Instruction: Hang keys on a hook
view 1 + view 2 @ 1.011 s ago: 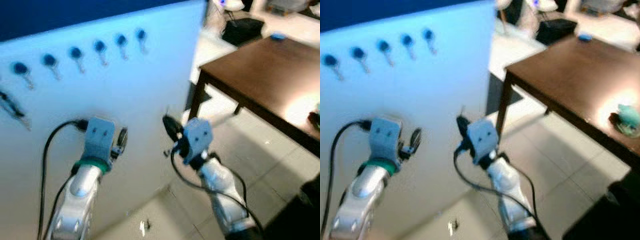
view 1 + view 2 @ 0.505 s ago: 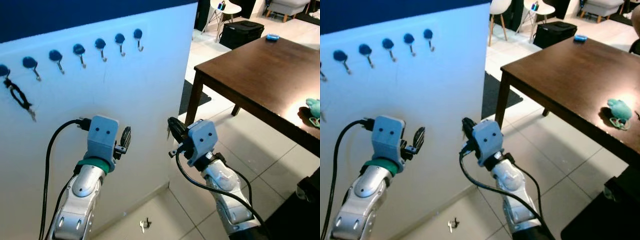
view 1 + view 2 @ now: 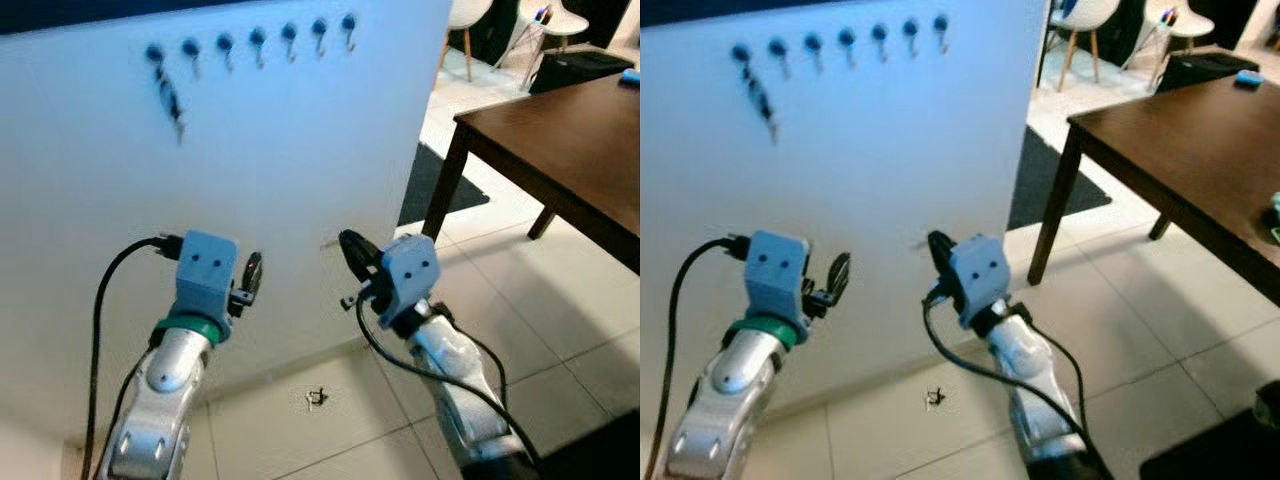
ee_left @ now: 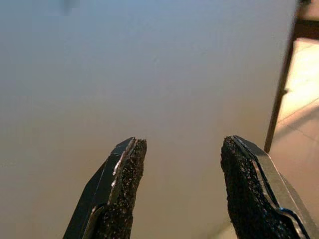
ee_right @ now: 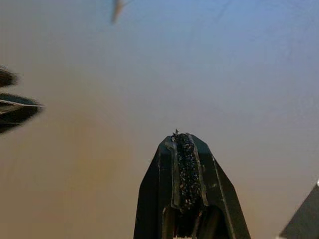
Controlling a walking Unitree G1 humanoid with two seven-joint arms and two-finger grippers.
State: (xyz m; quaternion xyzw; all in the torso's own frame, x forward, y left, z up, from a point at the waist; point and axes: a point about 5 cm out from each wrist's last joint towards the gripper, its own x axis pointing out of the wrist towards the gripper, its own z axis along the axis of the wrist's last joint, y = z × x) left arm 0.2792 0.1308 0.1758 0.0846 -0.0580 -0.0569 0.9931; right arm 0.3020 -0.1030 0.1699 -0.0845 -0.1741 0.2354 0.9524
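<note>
You face a white wall panel (image 3: 250, 180) over pale floor tiles (image 3: 520, 300). Nearest, your left gripper (image 4: 182, 191) has its jaws parted and empty; your right gripper (image 5: 184, 174) has its jaws pressed together, holding nothing visible. Beyond, a dark bunch of keys (image 3: 168, 100) hangs on the leftmost of the row of blue-headed hooks (image 3: 255, 40). A small metal piece (image 3: 316, 398) lies on the floor.

No text, label, brand, number or sign can be read anywhere: the white board (image 3: 300, 150) with its row of hooks (image 3: 257, 40) is blank, and the desk (image 3: 570, 130) carries nothing legible.
</note>
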